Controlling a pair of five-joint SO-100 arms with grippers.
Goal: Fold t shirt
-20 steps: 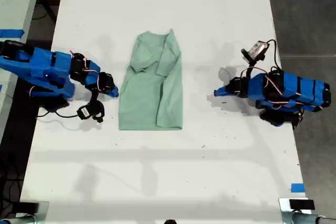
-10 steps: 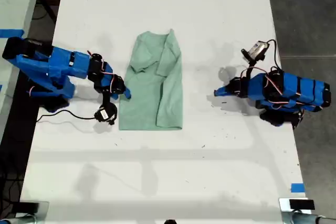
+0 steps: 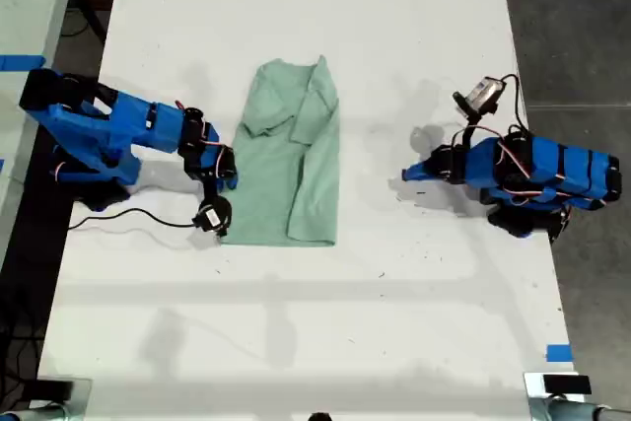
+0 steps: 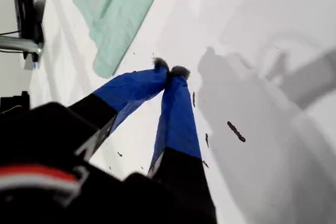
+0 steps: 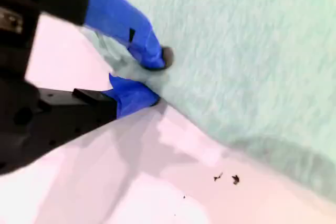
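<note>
1. The t shirt (image 3: 288, 163) lies near mid-table (image 3: 296, 342), long axis running 12 to 6 in the exterior view. One long side is already lapped over the body, a sleeve flap tucked near the collar end; reads as a narrow strip.

2. My second gripper (image 5: 142, 80) sits at the shirt's 9 o'clock edge, low toward the hem corner. Jaws slightly apart, straddling the cloth edge, one finger on top of the fabric, one at table level. Whether it grips the cloth I cannot tell.

3. My first gripper (image 4: 170, 71) rests at 3 o'clock of the shirt, well apart from it, tips pressed together, nothing between.

4. Judgement: lengthwise fold partly done. Left: fold the 9 o'clock side over, then fold hem toward collar.
</note>
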